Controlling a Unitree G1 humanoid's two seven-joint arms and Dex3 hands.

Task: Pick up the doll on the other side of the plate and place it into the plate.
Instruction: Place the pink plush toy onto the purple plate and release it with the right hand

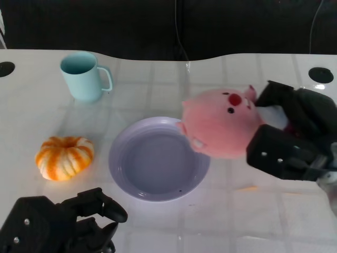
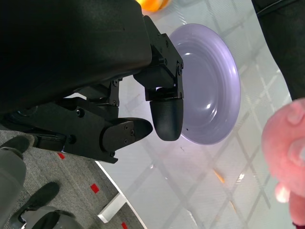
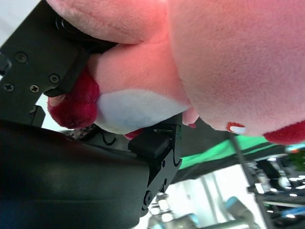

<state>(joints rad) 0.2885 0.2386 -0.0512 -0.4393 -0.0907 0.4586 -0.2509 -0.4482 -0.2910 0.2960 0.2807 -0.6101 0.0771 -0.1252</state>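
Two black hands frame the scene. At lower left, the left hand (image 1: pixel 63 221) rests low near the table's front edge, fingers (image 2: pixel 167 117) loosely apart and holding nothing, just short of the plate (image 1: pixel 124 168). Beyond it lie an orange-and-white pumpkin (image 1: pixel 64 157) and, farther back, a pale teal mug (image 1: pixel 81 76) with its handle turned right. Centre: the lavender plate sits flat on the white table (image 1: pixel 221 221), its bowl bare. Right of centre, the pink doll (image 1: pixel 221 129) overlaps the plate's right rim, its head toward the plate and its face with dark eyes and red snout turned up and back; its long axis runs roughly left to right into the right hand (image 1: pixel 287 137). That hand grips the doll's body, fingers (image 3: pixel 43 57) pressed against the plush from both sides.
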